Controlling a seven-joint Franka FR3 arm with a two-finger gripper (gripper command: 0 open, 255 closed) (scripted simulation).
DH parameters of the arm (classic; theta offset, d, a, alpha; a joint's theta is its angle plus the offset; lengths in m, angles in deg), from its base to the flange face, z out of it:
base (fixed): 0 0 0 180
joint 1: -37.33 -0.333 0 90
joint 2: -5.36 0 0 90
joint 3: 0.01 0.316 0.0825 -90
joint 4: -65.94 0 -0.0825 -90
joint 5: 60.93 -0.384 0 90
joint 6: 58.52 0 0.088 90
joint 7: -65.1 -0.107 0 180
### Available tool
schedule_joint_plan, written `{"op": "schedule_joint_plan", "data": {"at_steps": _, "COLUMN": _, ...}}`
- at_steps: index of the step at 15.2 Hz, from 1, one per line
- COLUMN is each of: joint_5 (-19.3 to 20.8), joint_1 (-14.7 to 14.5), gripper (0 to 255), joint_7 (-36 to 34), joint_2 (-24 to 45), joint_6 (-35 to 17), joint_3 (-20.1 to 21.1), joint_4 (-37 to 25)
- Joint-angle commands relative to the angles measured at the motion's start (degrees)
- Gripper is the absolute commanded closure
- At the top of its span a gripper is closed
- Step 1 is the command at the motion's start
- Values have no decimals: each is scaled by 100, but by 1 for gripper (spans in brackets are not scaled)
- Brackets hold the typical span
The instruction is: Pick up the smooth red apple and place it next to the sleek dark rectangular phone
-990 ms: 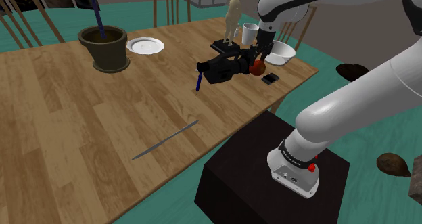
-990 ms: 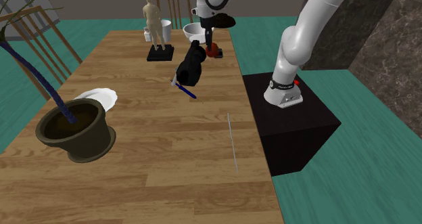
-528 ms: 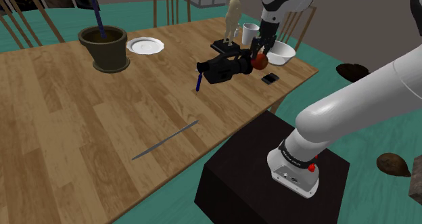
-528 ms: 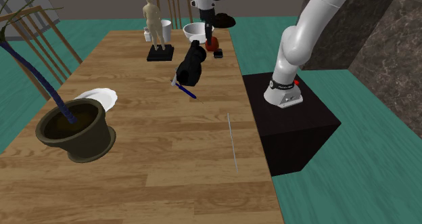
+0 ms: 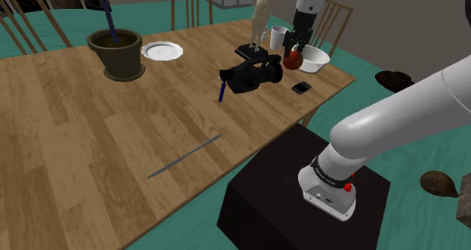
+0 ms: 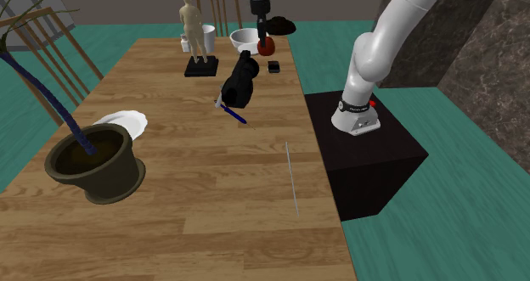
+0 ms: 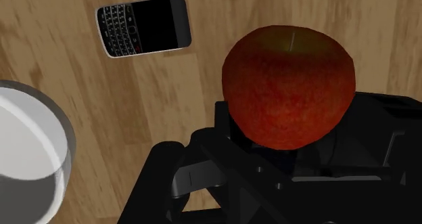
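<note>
A red apple point(image 5: 294, 60) hangs in the air above the table's far end, with my black gripper point(image 5: 295, 56) shut on it. From the second exterior view the apple point(image 6: 266, 46) hovers between the white bowl and the dark phone point(image 6: 273, 66). That phone point(image 5: 302, 87) lies flat near the table edge, below the apple and a little nearer the stand. Seen from the wrist, the apple point(image 7: 289, 87) is close up, and the keypad phone point(image 7: 143, 25) lies on the wood beyond it.
A black camcorder point(image 5: 253, 73) with a blue pen point(image 5: 222, 90) lies beside the apple. A white bowl point(image 5: 314, 57), a mug point(image 5: 279, 37) and a figurine point(image 5: 260, 18) stand behind. Farther off are a plant pot point(image 5: 117, 52), a plate point(image 5: 161, 50) and a thin rod point(image 5: 183, 156).
My gripper has risen with the apple, lifting it from beside the camcorder and carrying it toward the white bowl. The phone and camcorder have stayed put.
</note>
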Motion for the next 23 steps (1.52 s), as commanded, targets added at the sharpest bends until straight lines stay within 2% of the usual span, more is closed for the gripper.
{"op": "schedule_joint_plan", "data": {"at_steps": 1, "joint_5": 48, "joint_1": 66, "gripper": 255, "joint_7": 143, "joint_2": -1, "joint_6": 42, "joint_3": -99, "joint_4": -42}}
{"op": "schedule_joint_plan", "data": {"at_steps": 13, "joint_5": 404, "joint_1": 741, "gripper": 255, "joint_7": 1859, "joint_2": 565, "joint_6": 45, "joint_3": -1256, "joint_4": -685}}
{"op": "schedule_joint_plan", "data": {"at_steps": 21, "joint_5": 202, "joint_1": 1180, "gripper": 255, "joint_7": 3219, "joint_2": 1546, "joint_6": 71, "joint_3": -2044, "joint_4": -1701}}
{"op": "schedule_joint_plan", "data": {"at_steps": 23, "joint_5": 190, "joint_1": 1188, "gripper": 255, "joint_7": 3224, "joint_2": 1578, "joint_6": -81, "joint_3": -2048, "joint_4": -1577}}
